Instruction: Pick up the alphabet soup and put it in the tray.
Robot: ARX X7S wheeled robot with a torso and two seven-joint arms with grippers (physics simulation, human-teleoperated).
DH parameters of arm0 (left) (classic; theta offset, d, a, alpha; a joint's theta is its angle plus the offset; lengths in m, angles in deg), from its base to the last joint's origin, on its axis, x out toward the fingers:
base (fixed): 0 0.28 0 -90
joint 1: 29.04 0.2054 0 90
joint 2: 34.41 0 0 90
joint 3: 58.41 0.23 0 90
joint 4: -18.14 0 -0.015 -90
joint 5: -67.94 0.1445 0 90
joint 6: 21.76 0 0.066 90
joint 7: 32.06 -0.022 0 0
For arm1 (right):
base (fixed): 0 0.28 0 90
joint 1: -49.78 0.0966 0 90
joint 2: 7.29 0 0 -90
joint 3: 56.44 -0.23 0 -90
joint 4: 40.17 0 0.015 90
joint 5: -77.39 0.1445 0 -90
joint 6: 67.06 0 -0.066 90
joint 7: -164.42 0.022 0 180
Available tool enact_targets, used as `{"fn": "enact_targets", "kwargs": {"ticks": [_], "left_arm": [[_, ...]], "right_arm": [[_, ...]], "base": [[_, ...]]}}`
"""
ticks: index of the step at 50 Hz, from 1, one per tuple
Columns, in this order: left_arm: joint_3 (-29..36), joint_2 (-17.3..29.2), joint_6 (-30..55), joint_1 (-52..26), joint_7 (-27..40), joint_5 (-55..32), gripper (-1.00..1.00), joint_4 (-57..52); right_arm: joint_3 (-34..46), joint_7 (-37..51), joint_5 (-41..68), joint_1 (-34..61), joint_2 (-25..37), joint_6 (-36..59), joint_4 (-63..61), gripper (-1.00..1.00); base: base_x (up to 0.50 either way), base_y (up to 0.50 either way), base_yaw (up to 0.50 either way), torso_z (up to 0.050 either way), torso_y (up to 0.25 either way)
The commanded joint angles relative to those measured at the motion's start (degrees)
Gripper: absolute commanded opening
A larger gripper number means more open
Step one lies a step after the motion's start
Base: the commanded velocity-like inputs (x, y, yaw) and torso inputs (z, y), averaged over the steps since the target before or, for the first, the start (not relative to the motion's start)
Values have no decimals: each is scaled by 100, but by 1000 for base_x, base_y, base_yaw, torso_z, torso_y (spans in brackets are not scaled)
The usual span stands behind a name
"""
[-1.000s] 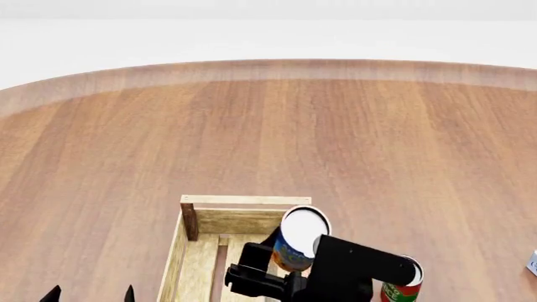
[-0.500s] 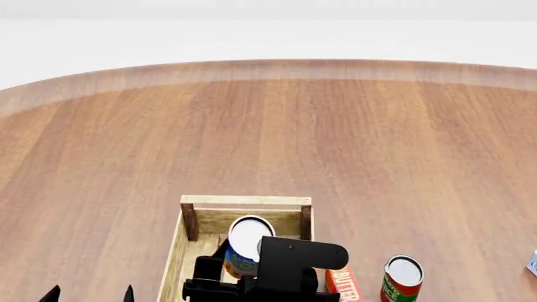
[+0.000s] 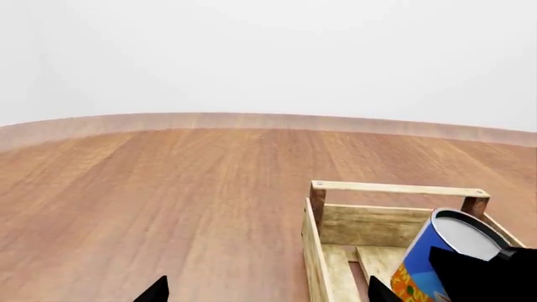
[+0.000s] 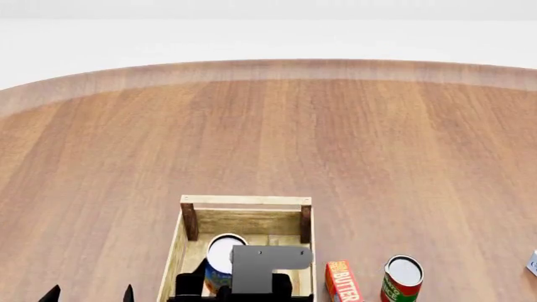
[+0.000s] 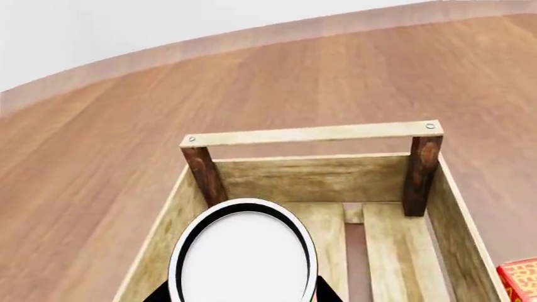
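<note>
The right gripper [image 4: 220, 280] is clamped around the alphabet soup [image 4: 223, 255], while the left gripper [image 4: 89, 294] shows only parted fingertips.

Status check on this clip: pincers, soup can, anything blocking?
Right pincer shut on soup can, held over the tray. Left pincer low at the frame edge, apart from everything, state unclear. Butter box and red can beside tray, not blocking.

We see our right gripper [image 4: 225, 288] as black blocky parts, our left gripper [image 4: 89, 294] as two black pointed tips.
</note>
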Motion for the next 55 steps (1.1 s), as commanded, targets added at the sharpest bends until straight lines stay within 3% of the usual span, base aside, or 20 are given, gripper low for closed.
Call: {"fn": "enact_targets", "kwargs": {"ticks": [1, 29, 52, 53, 55], "left_arm": [[21, 21, -8, 0, 23, -19, 100, -12], [65, 61, -46, -4, 81, -46, 100, -23], [106, 88, -62, -18, 107, -88, 100, -5], [111, 91, -64, -12, 110, -85, 100, -14], [112, 96, -61, -13, 117, -89, 100, -21]], "right_arm": [[671, -18, 265, 342, -47, -487, 781, -100], [2734, 139, 1967, 774, -57, -1603, 1825, -100], [3287, 182, 2431, 919, -47, -1778, 1928, -100], [3306, 203, 2447, 919, -47, -1790, 1933, 100], [3338, 189, 2516, 923, -47, -1782, 1937, 100]], "base": [[0, 0, 0, 0, 0], [0, 0, 0, 0, 1], [0, 0, 0, 0, 0], [0, 0, 0, 0, 0], [0, 0, 0, 0, 0]]}}
